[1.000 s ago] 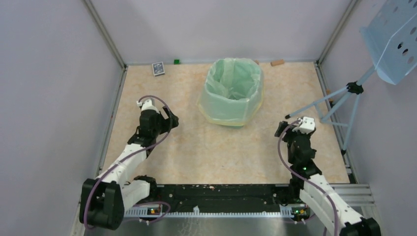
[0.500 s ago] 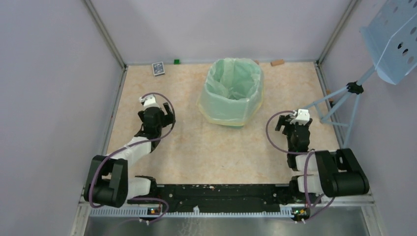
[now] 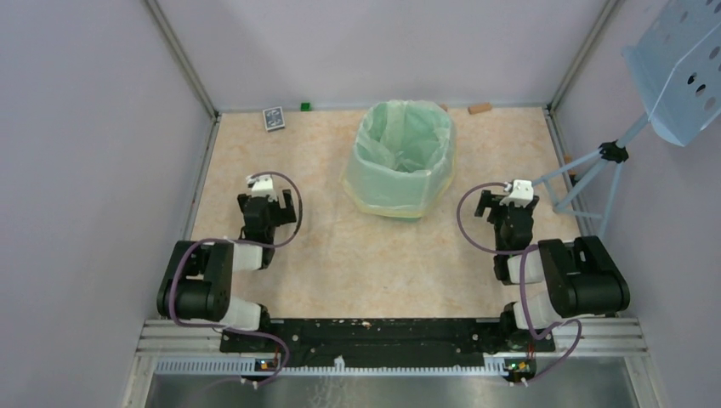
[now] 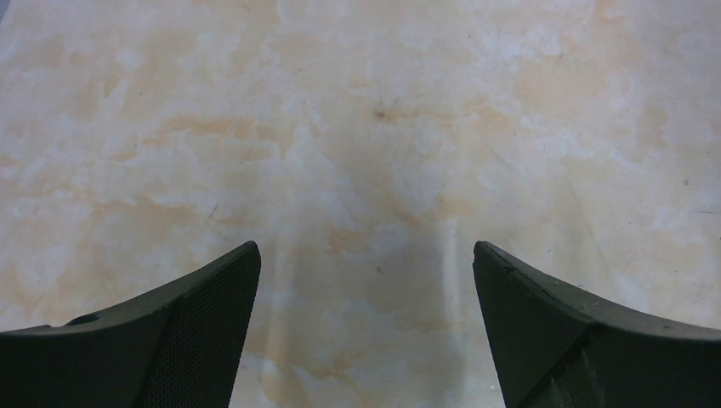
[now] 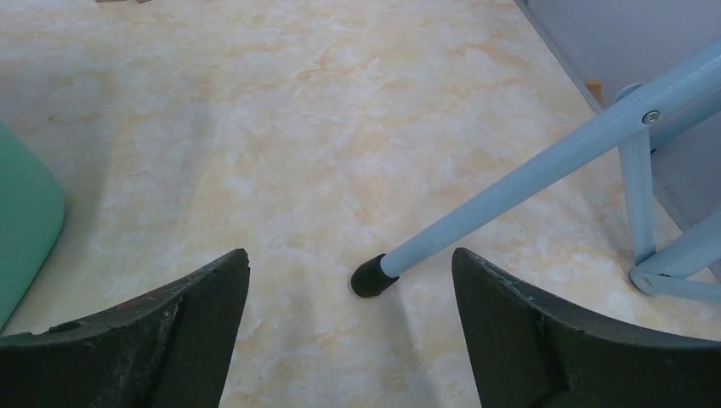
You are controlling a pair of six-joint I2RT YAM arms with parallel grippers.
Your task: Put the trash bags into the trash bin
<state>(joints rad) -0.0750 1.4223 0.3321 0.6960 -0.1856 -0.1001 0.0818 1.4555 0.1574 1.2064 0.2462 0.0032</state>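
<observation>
The mint-green trash bin (image 3: 401,149) stands upright at the back middle of the table. The pale-yellow translucent trash bag (image 3: 387,202) lines it, with its rim folded down over the outside walls. My left gripper (image 3: 272,208) is open and empty, low over bare table to the left of the bin; its view shows only table between the jaws (image 4: 366,255). My right gripper (image 3: 508,217) is open and empty to the right of the bin (image 5: 24,229), with a tripod foot (image 5: 371,276) on the table between its jaws (image 5: 350,259).
A pale-blue tripod (image 3: 587,174) with a perforated panel (image 3: 680,59) stands at the right edge. A dark card box (image 3: 273,118), a green cube (image 3: 305,106) and a brown block (image 3: 479,108) lie along the back wall. Walls close in three sides.
Both arms have folded back over their bases, with elbows drawn in. The grippers stay open and empty in nearly the same places. The bin and bag have not moved.
</observation>
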